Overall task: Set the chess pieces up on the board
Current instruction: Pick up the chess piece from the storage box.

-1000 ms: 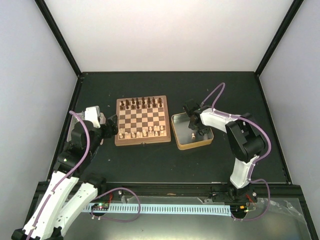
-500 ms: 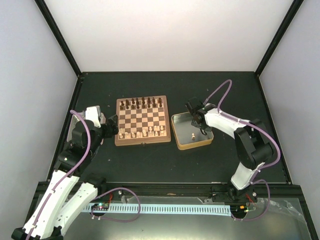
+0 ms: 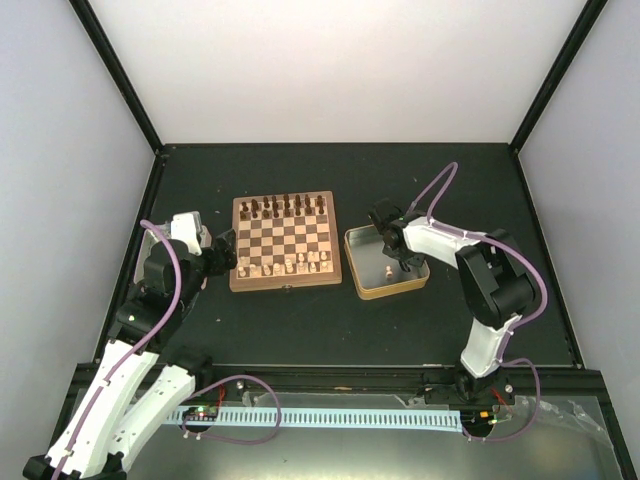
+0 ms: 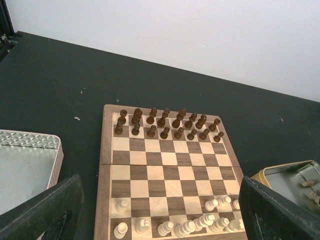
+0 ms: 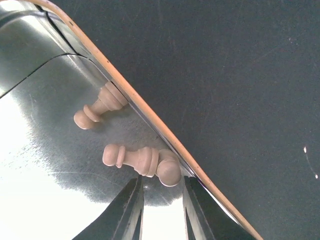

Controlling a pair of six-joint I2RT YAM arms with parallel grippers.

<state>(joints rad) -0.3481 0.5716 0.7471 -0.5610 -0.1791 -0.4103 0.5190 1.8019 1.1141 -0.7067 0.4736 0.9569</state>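
Your right jaws sit slightly parted and empty beside a pawn [image 5: 142,161] lying in the tin [image 5: 45,165]; left jaws gape.

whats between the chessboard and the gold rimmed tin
Only a bare strip of dark table separates the checked wooden chessboard from the gold-rimmed metal tin, seen in the left wrist view.

The white left arm [image 3: 130,370] rises from its base at 7 o'clock. Its black two-finger left gripper [image 3: 224,250] aims toward 3 o'clock, fingers [image 4: 45,212] spread wide. The white right arm [image 3: 490,330] folds at the elbow, with the forearm running toward 10 o'clock. The right gripper [image 5: 162,202] points down, fingers [image 5: 129,212] narrowly parted and gripping nothing.
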